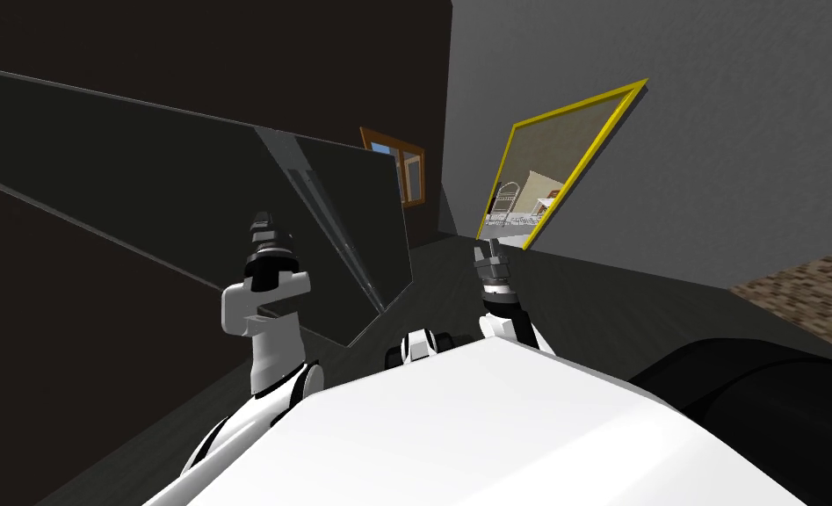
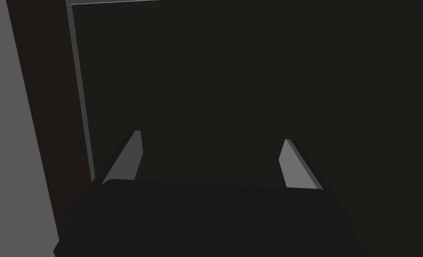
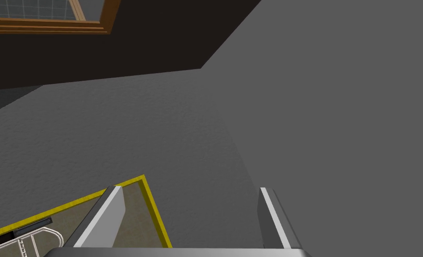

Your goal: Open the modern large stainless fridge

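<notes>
Fridge (image 2: 250,89) front, dark and flat, lies straight ahead of my left gripper (image 2: 211,136). Its two light grey fingers (image 2: 130,156) stand apart with nothing between them, tips pointed at the dark surface; whether they touch it I cannot tell. Past one finger a thin grey line (image 2: 78,89) marks the front's edge, then comes a dark brown strip (image 2: 54,111) and a grey wall (image 2: 5,156). In the head view the left gripper (image 1: 263,227) stands upright at the left, close to the fridge (image 1: 141,176), which stretches as a long dark slab from the far left toward the middle. A pale narrow strip (image 1: 335,233) runs down its face just right of the gripper. My right gripper (image 1: 489,250) stands at the right, well apart from the fridge, its fingers (image 3: 110,214) likewise spread and holding nothing.
</notes>
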Controlling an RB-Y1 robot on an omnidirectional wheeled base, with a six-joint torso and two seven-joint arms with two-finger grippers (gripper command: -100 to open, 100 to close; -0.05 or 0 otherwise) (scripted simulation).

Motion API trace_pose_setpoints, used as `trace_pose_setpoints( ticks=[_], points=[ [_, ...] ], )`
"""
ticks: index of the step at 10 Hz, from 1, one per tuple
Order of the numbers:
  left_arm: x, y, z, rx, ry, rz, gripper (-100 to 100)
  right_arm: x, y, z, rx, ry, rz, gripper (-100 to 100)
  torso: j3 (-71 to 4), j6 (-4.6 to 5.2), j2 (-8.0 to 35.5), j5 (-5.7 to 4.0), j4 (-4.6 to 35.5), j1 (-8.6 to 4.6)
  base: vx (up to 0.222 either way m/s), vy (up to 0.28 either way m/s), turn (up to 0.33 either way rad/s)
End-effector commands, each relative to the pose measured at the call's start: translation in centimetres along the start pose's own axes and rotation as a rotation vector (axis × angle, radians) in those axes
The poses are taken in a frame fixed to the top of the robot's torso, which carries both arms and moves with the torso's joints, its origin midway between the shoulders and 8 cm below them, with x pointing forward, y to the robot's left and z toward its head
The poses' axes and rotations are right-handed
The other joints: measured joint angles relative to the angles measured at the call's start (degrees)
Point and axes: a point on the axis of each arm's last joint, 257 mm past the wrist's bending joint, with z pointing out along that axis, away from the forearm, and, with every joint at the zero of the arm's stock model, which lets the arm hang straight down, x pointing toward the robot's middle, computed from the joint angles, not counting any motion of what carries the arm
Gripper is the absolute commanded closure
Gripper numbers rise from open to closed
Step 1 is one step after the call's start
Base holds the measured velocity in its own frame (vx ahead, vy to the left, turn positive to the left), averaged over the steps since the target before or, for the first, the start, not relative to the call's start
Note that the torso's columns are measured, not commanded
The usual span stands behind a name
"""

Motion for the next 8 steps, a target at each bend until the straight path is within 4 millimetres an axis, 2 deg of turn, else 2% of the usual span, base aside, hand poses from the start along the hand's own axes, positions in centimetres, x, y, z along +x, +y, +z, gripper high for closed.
trace_pose_setpoints(
  ticks=[1, 2, 3, 4, 5, 6, 7, 8],
  points=[
    [-1.3, -0.2, 1.7, -0.033, -0.046, -0.028, -100, 0.0, 0.0, 0.0, 0.0, 0.0, 0.0, 0, -0.01, 0.02, -0.03, -0.02, 0.0, -0.1, 0.028, -0.069, -0.03],
    [-2.8, 0.4, 2.7, -0.061, -0.082, -0.047, -100, 0.0, 0.0, 0.0, 0.0, 0.0, 0.0, 0, -0.04, 0.01, -0.07, -0.05, -0.01, -0.15, 0.042, -0.097, -0.04],
    [-2.6, -0.3, 3.1, -0.06, -0.087, -0.061, -100, 0.0, 0.0, 0.0, 0.0, 0.0, 0.0, 0, -0.08, 0.02, -0.14, -0.07, -0.03, -0.23, 0.039, -0.086, -0.025],
    [-4.0, 0.4, 4.0, -0.094, -0.123, -0.083, -100, 0.0, 0.0, 0.0, 0.0, 0.0, 0.0, 0, -0.07, 0.01, -0.12, -0.05, -0.03, -0.14, 0.041, -0.078, -0.056],
    [-3.8, -0.5, 4.5, -0.087, -0.126, -0.097, -100, 0.0, 0.0, 0.0, 0.0, 0.0, 0.0, 0, -0.07, 0.02, -0.11, -0.03, -0.03, -0.08, 0.035, -0.065, -0.023],
    [-5.2, 0.4, 5.3, -0.128, -0.164, -0.124, -100, 0.0, 0.0, 0.0, 0.0, 0.0, 0.0, 0, -0.04, -0.01, -0.06, 0.0, -0.01, -0.02, 0.026, -0.084, -0.038],
    [-4.9, -0.7, 5.7, -0.114, -0.163, -0.138, -100, 0.0, 0.0, 0.0, 0.0, 0.0, 0.0, 0, -0.02, 0.01, -0.03, -0.02, -0.01, -0.11, 0.026, -0.074, -0.014],
    [-6.2, 0.3, 6.4, -0.154, -0.199, -0.167, -100, 0.0, 0.0, 0.0, 0.0, 0.0, 0.0, 0, -0.02, 0.01, -0.05, -0.04, 0.0, -0.1, 0.042, -0.075, -0.044]
  ],
)
